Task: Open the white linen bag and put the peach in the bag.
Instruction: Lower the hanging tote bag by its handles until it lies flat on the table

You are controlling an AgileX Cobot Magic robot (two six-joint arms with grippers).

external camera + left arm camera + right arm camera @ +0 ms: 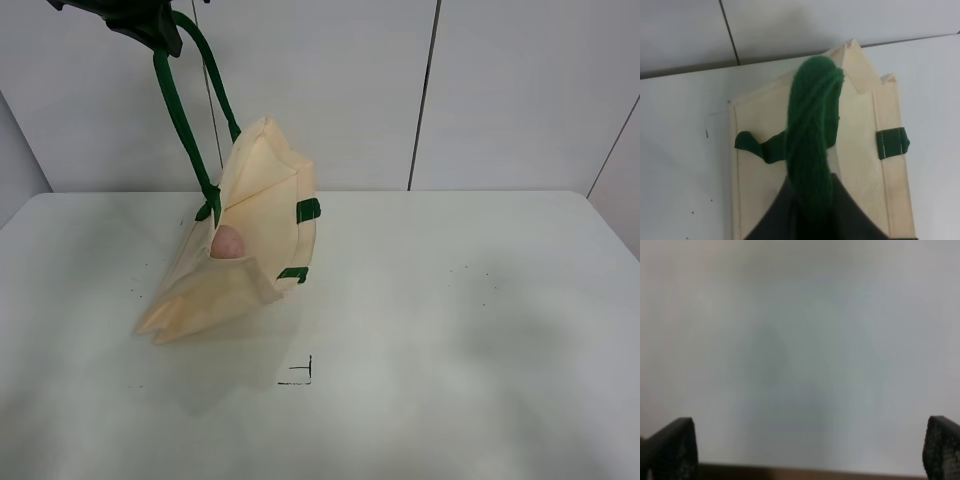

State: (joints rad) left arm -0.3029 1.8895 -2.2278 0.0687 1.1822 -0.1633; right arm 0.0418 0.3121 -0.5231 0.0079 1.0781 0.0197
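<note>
Upper left: green handles are being gripped by L claw; R claw released. At white linen bag mouth, peach is being exposed. Spill risk if bag's tilted.

White table, black corner mark

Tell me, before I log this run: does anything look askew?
The bag hangs tilted from its handles in the left gripper, one corner on the table; the peach shows in its mouth. Nothing spilled or torn.
</note>
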